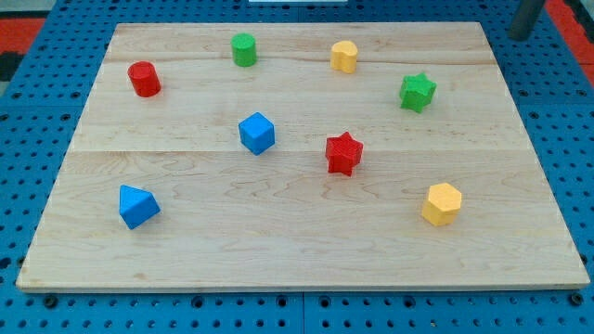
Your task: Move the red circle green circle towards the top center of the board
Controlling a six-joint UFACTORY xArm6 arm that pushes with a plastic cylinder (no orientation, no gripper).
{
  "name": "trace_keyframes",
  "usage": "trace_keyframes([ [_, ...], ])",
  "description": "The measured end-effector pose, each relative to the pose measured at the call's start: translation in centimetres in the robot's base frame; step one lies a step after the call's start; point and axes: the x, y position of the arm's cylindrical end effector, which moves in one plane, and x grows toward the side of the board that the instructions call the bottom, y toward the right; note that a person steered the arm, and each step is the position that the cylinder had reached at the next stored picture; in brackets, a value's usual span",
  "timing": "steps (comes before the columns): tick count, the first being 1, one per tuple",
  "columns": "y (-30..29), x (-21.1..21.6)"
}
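Red cylindrical wooden block (144, 79) and green cylindrical wooden block (244, 49), well apart on pale wooden desk (297, 241); tip unseen, no fingers fitted; risk: off-centre push rolls either cylinder astray.

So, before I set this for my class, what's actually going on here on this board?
A robot arm's rod sits at the view's top right, off the wooden board, touching no block; its very end isn't clearly visible. The job is to push the red circle and green circle toward the top center. The red circle is at the upper left, and the green circle is just left of top center. Neither is being pushed right now.
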Motion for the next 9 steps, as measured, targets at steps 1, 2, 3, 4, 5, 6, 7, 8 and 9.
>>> trace_keyframes([
  [1,-0.3,5.8],
  [2,-8.0,7.5],
  [3,-13.7,3.4],
  [4,-16.7,2.6],
  [5,-22.3,5.0],
  [6,-30.0,5.1],
  [7,-29.6,3.5],
  [8,-34.0,7.8],
  [9,-42.9,7.1],
])
